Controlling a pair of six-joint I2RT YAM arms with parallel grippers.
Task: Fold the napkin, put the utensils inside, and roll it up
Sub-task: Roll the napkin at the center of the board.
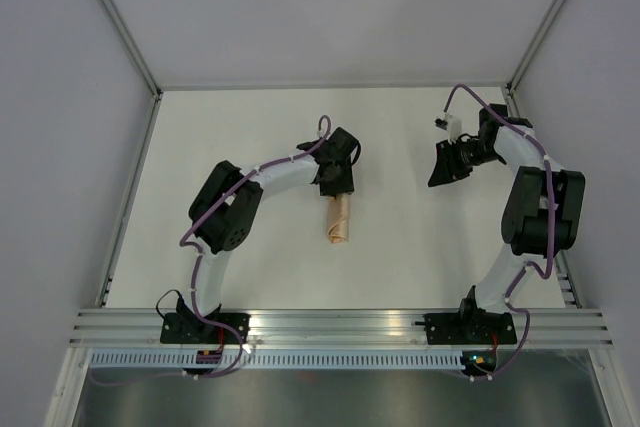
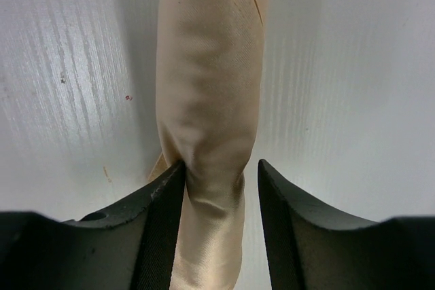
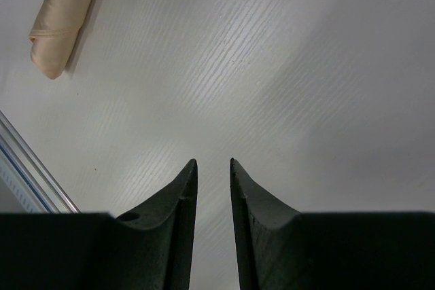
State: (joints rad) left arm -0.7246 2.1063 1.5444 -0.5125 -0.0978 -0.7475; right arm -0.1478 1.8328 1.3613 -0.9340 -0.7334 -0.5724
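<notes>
Napkin [image 1: 339, 222] work looks close to finished. The peach cloth lies on the white table [image 1: 400, 257] as a tight, narrow roll near the middle of the workspace, with no flat fabric spread anywhere. The folding and rolling steps therefore appear to be done. A diagonal edge of cloth crosses the roll's far part in the left wrist view, which fits a wrapped corner.

No utensils show in any view. They may be inside the roll, but the pictures cannot confirm it.

The left gripper [image 1: 337, 187] sits over the far end of the roll with its jaws straddling it. In its own camera, one finger [image 2: 160, 208] touches the cloth, which is creased and narrowed between the jaws. A thin sliver of table shows between the cloth and the other finger. I judge this a loose hold rather than a firm pinch.

The right gripper [image 1: 445, 165] hangs well apart from the roll on the right side of the table. Its fingers are drawn almost together with only a narrow slit between them, and they carry nothing. Its camera catches the near end of the roll at the upper left corner.

What seems left is small: let go of the roll, check that it does not unwind, and pull the left arm clear.
</notes>
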